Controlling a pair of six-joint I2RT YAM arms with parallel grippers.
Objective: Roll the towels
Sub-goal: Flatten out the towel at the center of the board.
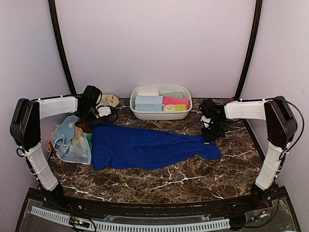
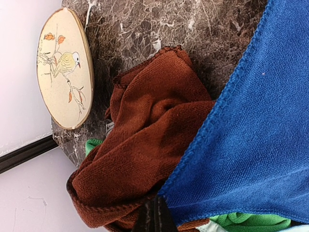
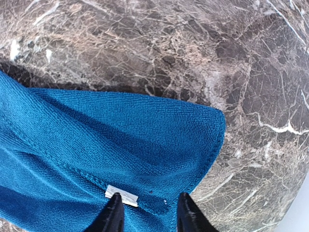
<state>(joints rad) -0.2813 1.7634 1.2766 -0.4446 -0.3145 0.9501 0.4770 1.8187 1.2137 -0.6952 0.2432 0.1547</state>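
A royal blue towel (image 1: 149,147) lies spread lengthwise across the marble table, from the pile at the left to the right arm. My left gripper (image 1: 91,118) (image 2: 155,218) is shut on the blue towel (image 2: 260,135) at its far left corner, right against a crumpled rust-brown towel (image 2: 149,140). My right gripper (image 1: 212,134) (image 3: 149,215) hangs low over the blue towel (image 3: 111,145) at its far right corner. Its fingers stand apart, one on either side of the corner hem, next to a white label (image 3: 121,195).
A pile of towels at the left holds a pale dotted one (image 1: 72,140) and a green one (image 2: 251,221). A white oval tub (image 1: 161,115) with several folded towels stands at the back centre. A cream bird-pattern plate (image 1: 110,100) (image 2: 63,67) lies at the back left.
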